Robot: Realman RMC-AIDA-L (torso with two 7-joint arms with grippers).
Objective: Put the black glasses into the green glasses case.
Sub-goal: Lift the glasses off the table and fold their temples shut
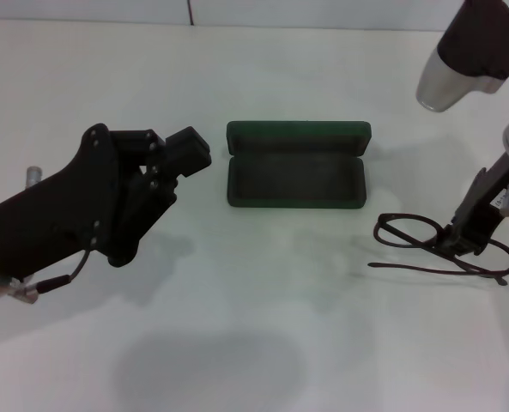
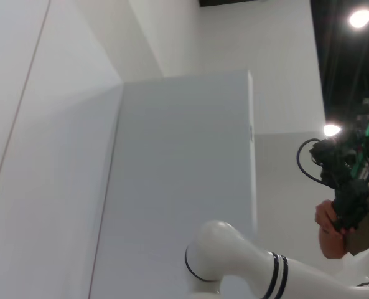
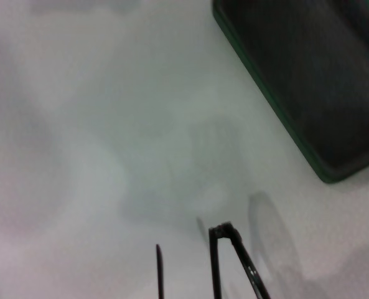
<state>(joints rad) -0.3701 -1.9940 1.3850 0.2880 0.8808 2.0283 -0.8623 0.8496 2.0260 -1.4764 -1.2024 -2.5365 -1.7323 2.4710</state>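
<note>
The green glasses case (image 1: 297, 202) lies open at the table's middle, lid back, dark lining showing, nothing inside. The black glasses (image 1: 406, 233) are to the right of it, temples folded in and crossed. My right gripper (image 1: 462, 240) comes down from above and is part open over the black glasses at the middle of the frame. The right wrist view shows a temple tip (image 3: 237, 248) with its shadow apart from it on the table, and a corner of the case (image 3: 282, 112). My left gripper (image 1: 178, 159) hovers just left of the case, pointing at it.
The white table (image 1: 254, 343) carries nothing else. Its back edge meets a wall (image 1: 108, 10). The left wrist view shows only a white wall (image 2: 172, 156), a white arm link (image 2: 234, 265) and a person at the far side.
</note>
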